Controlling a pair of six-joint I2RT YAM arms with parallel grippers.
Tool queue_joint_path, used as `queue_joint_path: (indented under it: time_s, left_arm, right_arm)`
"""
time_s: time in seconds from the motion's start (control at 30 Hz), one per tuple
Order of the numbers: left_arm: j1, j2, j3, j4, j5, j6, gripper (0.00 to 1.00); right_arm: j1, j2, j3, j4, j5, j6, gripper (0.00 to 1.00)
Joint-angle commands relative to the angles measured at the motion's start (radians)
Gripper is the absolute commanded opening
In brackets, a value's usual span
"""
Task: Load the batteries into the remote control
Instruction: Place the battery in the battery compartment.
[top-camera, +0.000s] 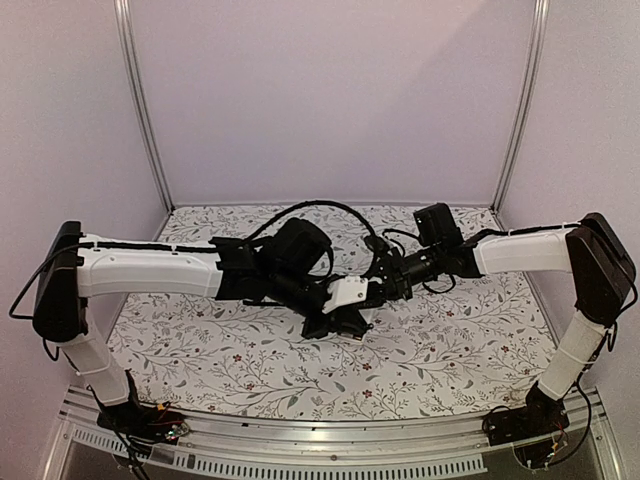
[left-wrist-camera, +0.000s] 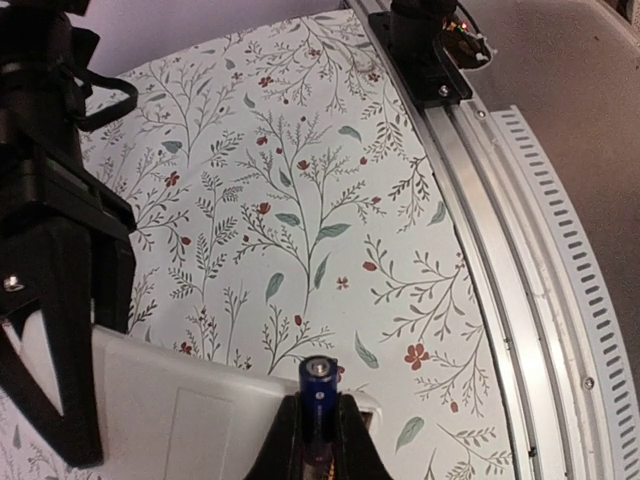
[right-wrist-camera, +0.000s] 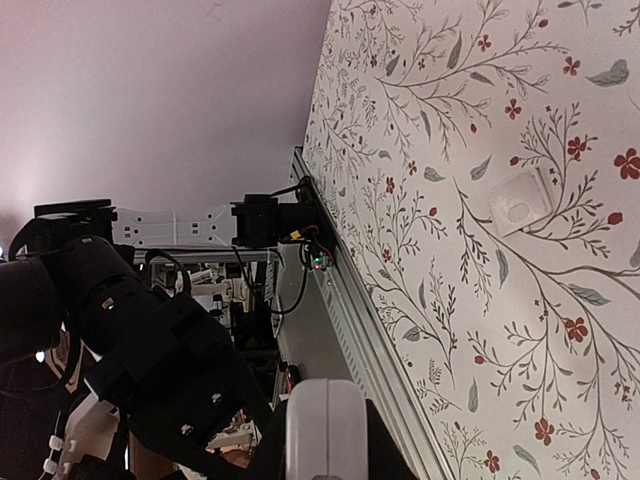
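Observation:
The remote control (top-camera: 350, 292) is held above the middle of the table with its plain white back showing. My right gripper (top-camera: 376, 290) is shut on its end; in the right wrist view the white body (right-wrist-camera: 325, 425) sits between the fingers of the right gripper (right-wrist-camera: 325, 450). My left gripper (left-wrist-camera: 318, 425) is shut on a dark blue battery (left-wrist-camera: 318, 390) with a silver tip. It holds the battery upright against the edge of the remote (left-wrist-camera: 180, 410), by an open recess at its corner. In the top view the left gripper (top-camera: 333, 320) is over the remote and mostly hides it.
A small white square piece (right-wrist-camera: 520, 200), like a battery cover, lies flat on the floral table mat. The aluminium front rail (left-wrist-camera: 500, 230) and an arm base (left-wrist-camera: 425, 45) are near. The right gripper's black body (left-wrist-camera: 60, 250) stands close on the left.

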Motion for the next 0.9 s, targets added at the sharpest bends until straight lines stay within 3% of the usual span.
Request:
queue_joint_path:
  time_s: [0.0,0.47,0.87]
  left_arm:
    - [-0.008,0.006,-0.003,-0.059,-0.069,0.043,0.01]
    - [-0.007,0.023,-0.004,-0.140,-0.154,0.094,0.02]
    - [-0.008,0.037,-0.001,-0.151,-0.181,0.096,0.11]
  right_arm:
    - [0.010,0.014,-0.013,0.030,-0.033,0.022,0.00]
    - [0.016,0.010,-0.019,0.036,-0.037,0.030,0.00]
    - [0.016,-0.002,-0.032,0.102,-0.047,0.072,0.00]
